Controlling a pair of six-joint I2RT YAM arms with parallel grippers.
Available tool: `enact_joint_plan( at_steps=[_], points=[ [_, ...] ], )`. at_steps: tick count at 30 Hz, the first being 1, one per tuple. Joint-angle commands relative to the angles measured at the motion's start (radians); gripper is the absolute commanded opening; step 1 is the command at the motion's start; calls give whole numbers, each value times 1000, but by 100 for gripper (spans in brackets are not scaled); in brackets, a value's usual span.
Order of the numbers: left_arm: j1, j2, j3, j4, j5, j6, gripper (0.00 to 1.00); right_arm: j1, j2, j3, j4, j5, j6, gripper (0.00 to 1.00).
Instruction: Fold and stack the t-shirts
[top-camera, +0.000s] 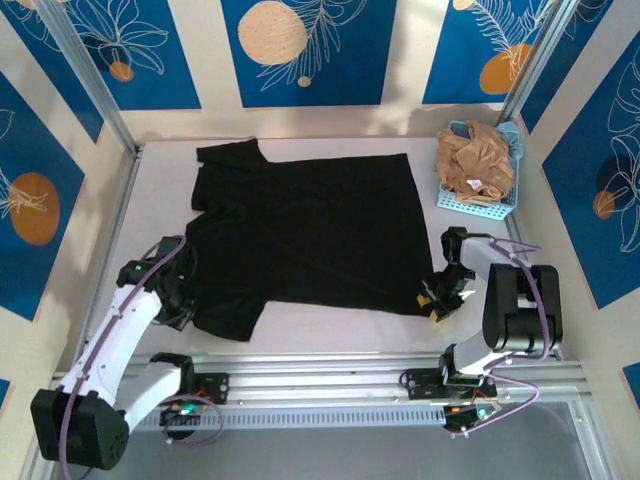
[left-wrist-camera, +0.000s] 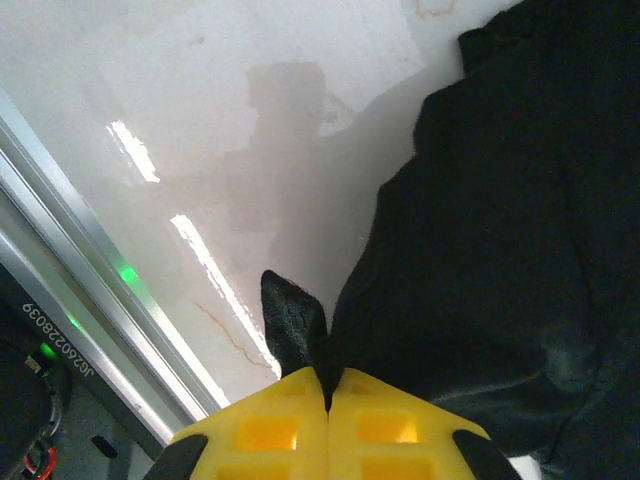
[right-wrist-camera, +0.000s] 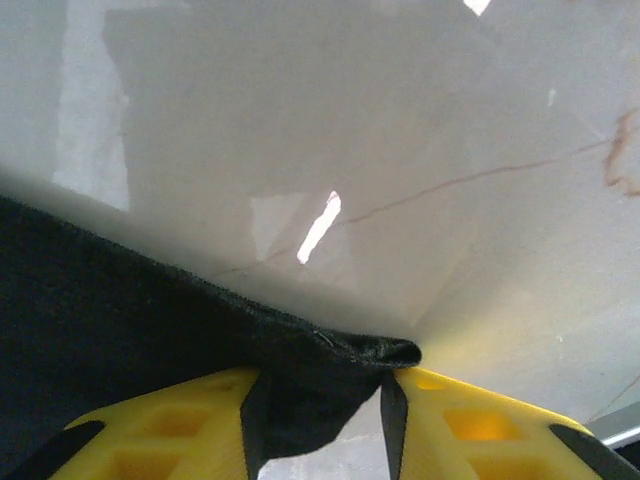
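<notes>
The white table (top-camera: 330, 325) carries the black t-shirt (top-camera: 310, 235), spread flat. Its long axis runs left to right, with the sleeves at the left end and the straight hem at the right end. At the far right corner stands a light blue basket (top-camera: 478, 205), and the crumpled tan t-shirt (top-camera: 478, 160) sits inside it, heaped above the rim.

The left claw (top-camera: 180, 300) is at the shirt's near-left sleeve. In the left wrist view its yellow fingers (left-wrist-camera: 270, 435) are pressed together on a small peak of black cloth. The right claw (top-camera: 440, 295) is at the near-right hem corner. In the right wrist view its jaws stand narrowly apart with that corner lying between them. Whether both pads press on the cloth I cannot tell.
</notes>
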Motion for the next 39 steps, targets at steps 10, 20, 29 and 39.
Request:
enact_joint_plan(
  at_steps=[10,20,29,39],
  points=[
    [-113,-205,106,-396,73,-247,0,41,-66,64,-101,129,-74,0],
    [-126,-320,147,-555,178,-274,0,118,-177,84,-191,163,-101,0],
    [-125,-210,167,-358,96,-188,0,140,-188,99,-210,148,-74,0],
    [-125,71,351,-182,-70,9,0,103,-139,200,-247,143,-60,0]
  ],
)
